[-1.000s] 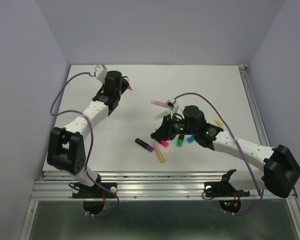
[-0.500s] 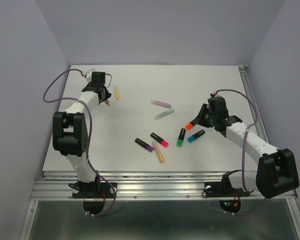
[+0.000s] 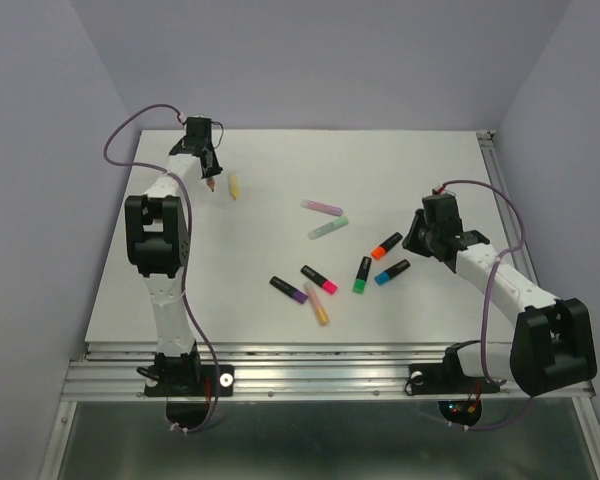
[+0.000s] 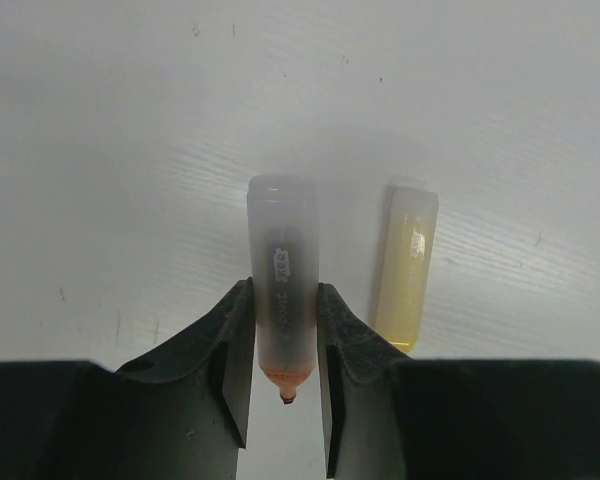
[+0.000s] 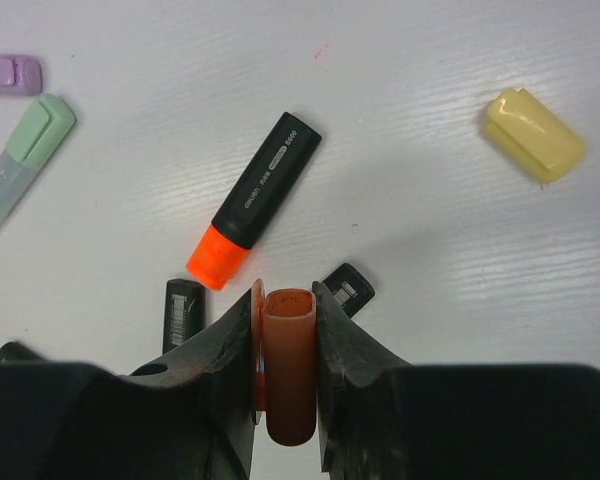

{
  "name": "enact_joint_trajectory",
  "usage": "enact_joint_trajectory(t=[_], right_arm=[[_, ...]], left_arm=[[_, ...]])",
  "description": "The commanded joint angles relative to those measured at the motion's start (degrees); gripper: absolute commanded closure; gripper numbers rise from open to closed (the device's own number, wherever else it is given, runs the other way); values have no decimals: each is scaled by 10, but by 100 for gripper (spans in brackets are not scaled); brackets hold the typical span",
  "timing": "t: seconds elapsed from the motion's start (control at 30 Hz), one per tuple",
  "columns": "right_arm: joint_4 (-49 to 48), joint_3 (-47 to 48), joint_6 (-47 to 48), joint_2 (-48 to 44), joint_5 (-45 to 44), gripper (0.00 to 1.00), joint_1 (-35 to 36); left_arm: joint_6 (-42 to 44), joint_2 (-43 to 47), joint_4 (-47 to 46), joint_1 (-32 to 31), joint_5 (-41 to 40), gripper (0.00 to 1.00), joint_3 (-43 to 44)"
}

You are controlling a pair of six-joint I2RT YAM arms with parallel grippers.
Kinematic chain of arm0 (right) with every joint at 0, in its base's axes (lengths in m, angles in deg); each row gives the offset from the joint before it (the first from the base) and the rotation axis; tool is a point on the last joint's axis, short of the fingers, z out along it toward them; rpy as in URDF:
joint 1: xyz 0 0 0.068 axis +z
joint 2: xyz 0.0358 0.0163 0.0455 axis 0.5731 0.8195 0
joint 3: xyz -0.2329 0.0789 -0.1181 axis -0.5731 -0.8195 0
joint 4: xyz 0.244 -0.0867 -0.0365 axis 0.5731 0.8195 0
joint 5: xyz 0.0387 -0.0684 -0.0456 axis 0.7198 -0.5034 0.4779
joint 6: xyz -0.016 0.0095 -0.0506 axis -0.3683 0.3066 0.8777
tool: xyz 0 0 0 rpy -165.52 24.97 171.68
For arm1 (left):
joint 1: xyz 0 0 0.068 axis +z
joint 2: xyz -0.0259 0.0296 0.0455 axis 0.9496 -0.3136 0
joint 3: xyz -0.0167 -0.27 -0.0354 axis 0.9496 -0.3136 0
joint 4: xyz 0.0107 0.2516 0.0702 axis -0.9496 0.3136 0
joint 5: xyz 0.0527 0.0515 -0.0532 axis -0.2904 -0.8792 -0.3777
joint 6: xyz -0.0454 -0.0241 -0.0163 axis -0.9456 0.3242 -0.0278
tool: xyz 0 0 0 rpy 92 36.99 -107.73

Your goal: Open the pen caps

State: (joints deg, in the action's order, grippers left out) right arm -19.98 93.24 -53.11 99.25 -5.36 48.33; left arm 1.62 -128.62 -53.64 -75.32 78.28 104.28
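Black and pastel pens (image 3: 320,280) lie scattered at the centre of the white table (image 3: 450,170). At 3 o'clock the right gripper (image 5: 286,300) clamps an orange cap (image 5: 290,380), with a black orange-ended pen (image 5: 255,200) just beyond at its 11 o'clock. Farthest off, at 10 o'clock, the left gripper (image 4: 283,290) pinches an uncapped pale barrel (image 4: 282,230), and a pale yellow pen (image 4: 408,265) lies just beside it.
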Motion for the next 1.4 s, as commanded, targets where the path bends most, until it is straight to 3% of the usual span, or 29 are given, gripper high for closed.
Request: enact_joint_trajectory(t=[0.0, 0.47, 0.67, 0.7, 0.77, 0.83, 0.87, 0.9, 1.1, 1.2, 1.37], right_arm=[[2, 6, 12, -12, -17, 99, -6], [24, 4, -6, -16, -50, 99, -23], [37, -7, -20, -18, -72, 99, -38], [42, -7, -24, -18, -85, 99, -40], [50, -12, -31, -18, -108, 97, -47], [51, -16, -33, -16, -120, 96, -50], [50, -22, -37, -14, -132, 96, -54], [50, -24, -39, -10, -136, 96, -55], [49, -21, -46, 33, -146, 94, -75], [44, -25, -50, 47, -149, 91, -81], [32, -29, -59, 74, -128, 82, -85]], left_arm=[[33, -19, 36, 3, 23, 94, 40], [22, -46, 55, 3, 61, 48, 54], [-4, 15, 48, 3, 67, 41, 17], [-14, 28, 45, 3, 67, 37, -3], [-32, 76, 28, 3, 74, 20, -46], [-46, 137, 10, -8, 79, 18, -86], [-53, 160, -11, -14, 78, 1, -132], [-61, 182, -19, -23, 75, 1, -133], [-143, 334, -81, -95, 46, 1, -330], [-170, 371, -80, -127, 2, 1, -367], [-222, 424, -68, -156, 10, 1, -428]])
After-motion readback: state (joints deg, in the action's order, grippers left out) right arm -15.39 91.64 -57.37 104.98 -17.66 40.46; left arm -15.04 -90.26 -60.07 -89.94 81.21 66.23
